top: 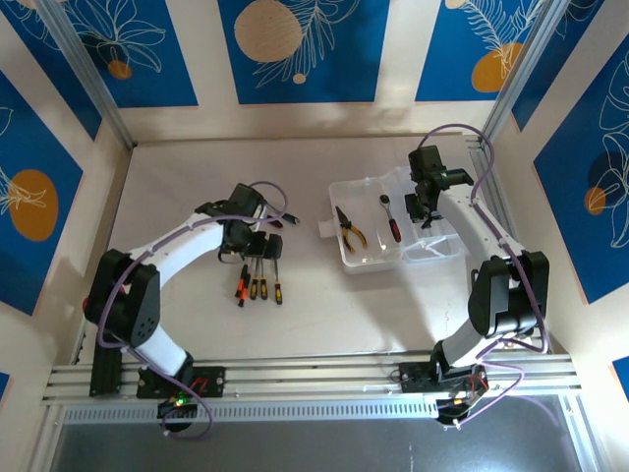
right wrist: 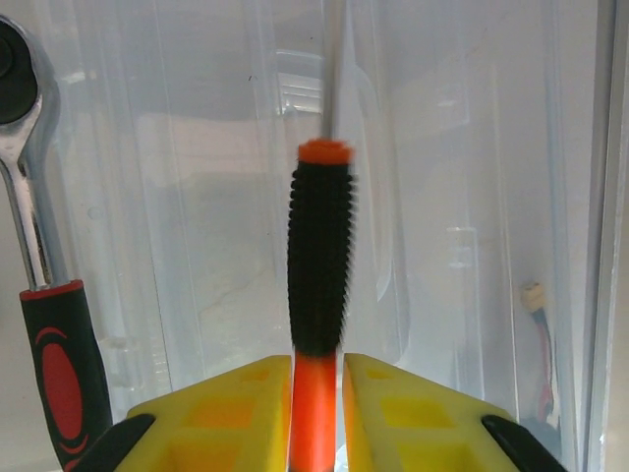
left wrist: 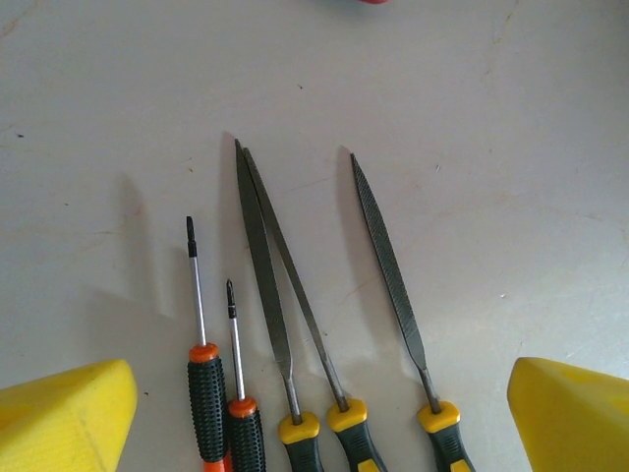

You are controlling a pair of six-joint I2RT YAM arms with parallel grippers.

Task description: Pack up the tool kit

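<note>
The clear case (top: 373,253) lies open at right centre, holding yellow-handled pliers (top: 350,228) and a red-handled ratchet wrench (top: 390,216). My right gripper (top: 425,206) hangs over the case's right half. In the right wrist view its yellow fingers (right wrist: 236,413) stand slightly parted around the orange end of a black-and-orange screwdriver (right wrist: 319,256), with a sliver of gap on the right; the screwdriver looks blurred. The wrench (right wrist: 29,197) lies to its left. My left gripper (top: 254,241) is open wide over several tools (top: 257,282) on the table: two screwdrivers (left wrist: 208,393) and three files (left wrist: 388,265).
The case's transparent floor and ribs (right wrist: 442,197) lie under the right gripper. A white handle tab (top: 324,228) sticks out of the case's left side. Aluminium frame posts (top: 496,108) and patterned walls close in the table at the back and sides.
</note>
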